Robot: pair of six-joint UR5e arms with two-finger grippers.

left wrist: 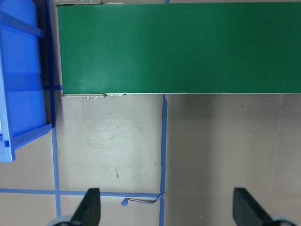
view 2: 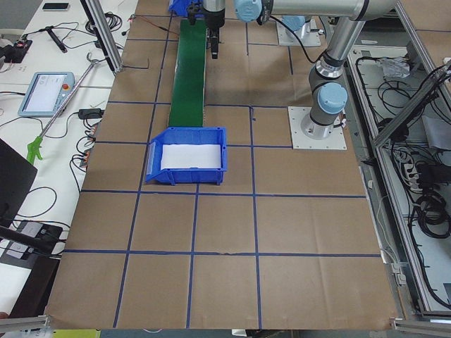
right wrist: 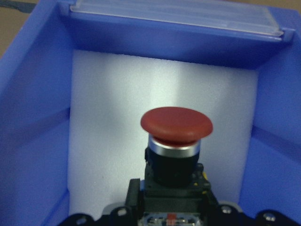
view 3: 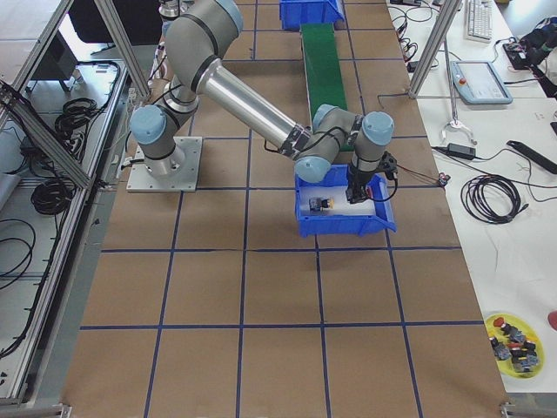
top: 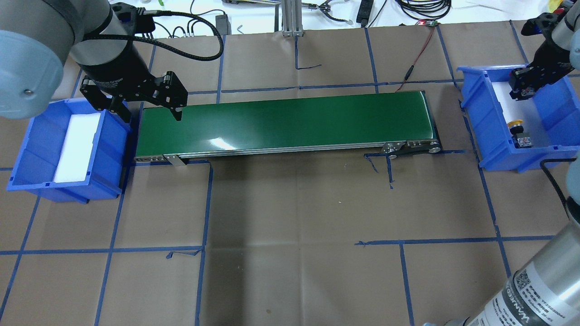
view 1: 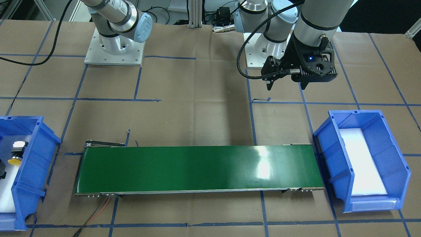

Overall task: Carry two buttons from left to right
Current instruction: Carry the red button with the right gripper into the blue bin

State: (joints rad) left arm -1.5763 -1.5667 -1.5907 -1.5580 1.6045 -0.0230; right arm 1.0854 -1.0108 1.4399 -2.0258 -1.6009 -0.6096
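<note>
The red button (right wrist: pixel 176 125), red cap on a black body, fills the right wrist view. My right gripper (right wrist: pixel 171 217) is shut on its body and holds it over the white foam inside the right blue bin (top: pixel 498 149). The yellow button (top: pixel 515 123) lies on that foam, a little nearer the robot than the right gripper (top: pixel 521 93). It also shows at the front-facing view's left edge as the yellow button (view 1: pixel 14 161). My left gripper (top: pixel 152 113) hangs open and empty over the bare table, on the robot's side of the green conveyor belt's left end. In the left wrist view its fingertips (left wrist: pixel 91 207) stand wide apart.
The left blue bin (top: pixel 27 149) holds only white foam. The belt runs between the two bins with nothing on it. Blue tape lines cross the brown paper table. Cables and a metal post (top: pixel 290 18) lie at the table's far edge.
</note>
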